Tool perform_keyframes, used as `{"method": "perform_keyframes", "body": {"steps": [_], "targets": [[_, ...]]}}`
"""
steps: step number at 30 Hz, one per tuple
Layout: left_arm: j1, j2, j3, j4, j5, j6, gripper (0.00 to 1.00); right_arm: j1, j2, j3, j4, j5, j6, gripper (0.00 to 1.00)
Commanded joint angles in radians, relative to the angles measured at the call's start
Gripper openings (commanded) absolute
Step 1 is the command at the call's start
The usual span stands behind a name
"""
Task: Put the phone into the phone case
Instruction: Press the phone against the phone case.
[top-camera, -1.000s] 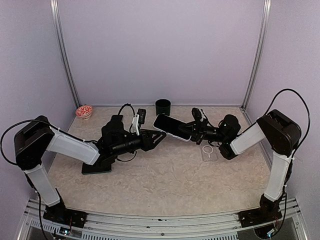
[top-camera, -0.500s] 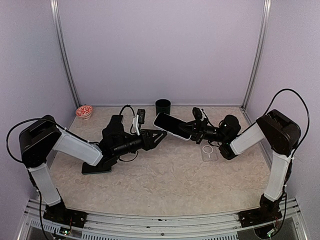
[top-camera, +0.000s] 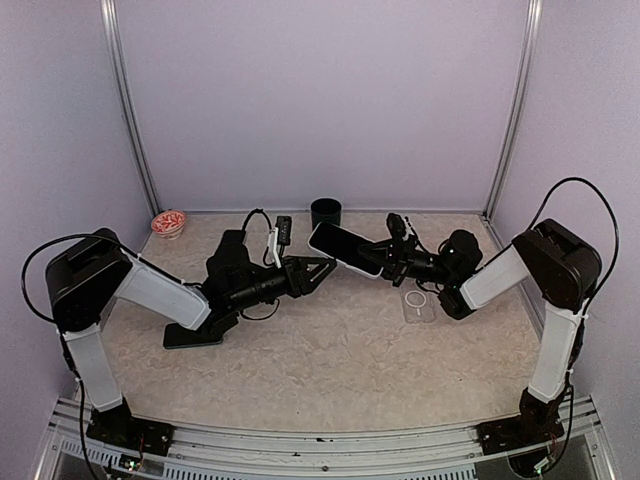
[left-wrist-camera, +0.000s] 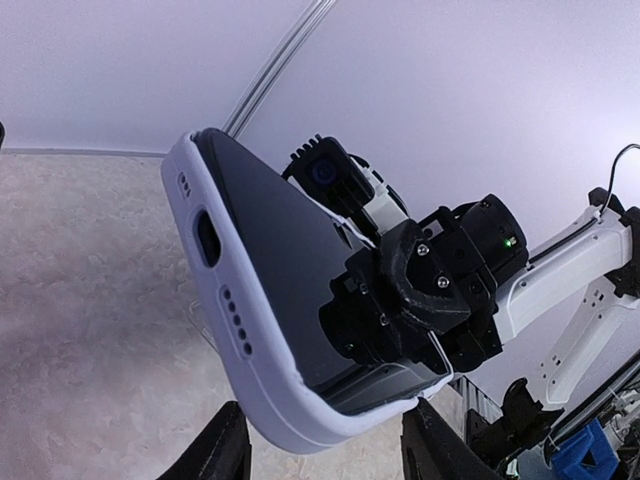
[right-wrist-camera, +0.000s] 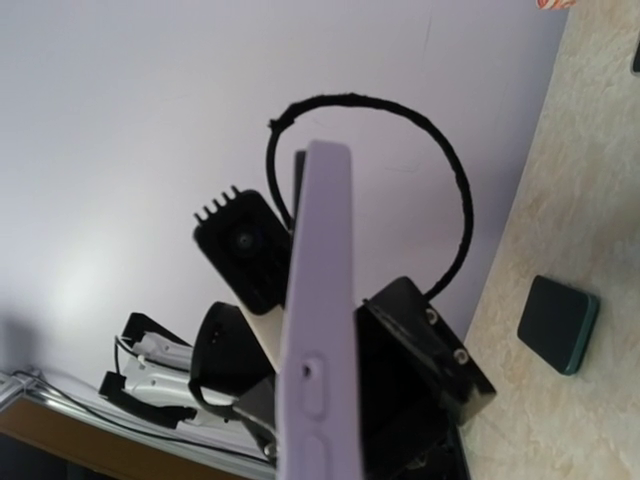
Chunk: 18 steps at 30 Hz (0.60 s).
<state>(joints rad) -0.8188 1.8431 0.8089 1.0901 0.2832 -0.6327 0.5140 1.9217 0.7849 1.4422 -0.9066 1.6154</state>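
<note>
The dark phone (top-camera: 350, 250) sits in a pale lilac case (top-camera: 318, 238) and is held in the air, tilted. In the left wrist view the case (left-wrist-camera: 215, 330) wraps the phone (left-wrist-camera: 280, 260), but the phone's lower right corner (left-wrist-camera: 400, 385) stands out of the case rim. My right gripper (top-camera: 385, 260) is shut on the phone's far end; it also shows in the left wrist view (left-wrist-camera: 410, 300). My left gripper (top-camera: 320, 270) is open, its fingertips (left-wrist-camera: 222, 450) on either side of the case's lower corner, not touching. The right wrist view shows the case (right-wrist-camera: 320, 330) edge-on.
A clear flat piece with a ring (top-camera: 418, 304) lies on the table under the right arm. A black cup (top-camera: 325, 213) stands at the back. A small dark block (top-camera: 283, 231) and a red-and-white bowl (top-camera: 168, 222) sit at the back left.
My left gripper has crept right, closer to the case's near end. The phone has risen slightly in the right gripper.
</note>
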Motion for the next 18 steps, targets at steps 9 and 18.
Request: {"method": "perform_keyframes", "body": {"steps": [9,18], "targets": [[-0.003,-0.069,0.051,0.096,-0.051,0.056,0.52,0.057,0.007,0.004,0.004,-0.112,-0.028,0.02],[-0.003,-0.211,-0.012,0.077,-0.048,0.053,0.56,0.047,0.001,-0.015,-0.032,-0.103,-0.065,0.01]]}}
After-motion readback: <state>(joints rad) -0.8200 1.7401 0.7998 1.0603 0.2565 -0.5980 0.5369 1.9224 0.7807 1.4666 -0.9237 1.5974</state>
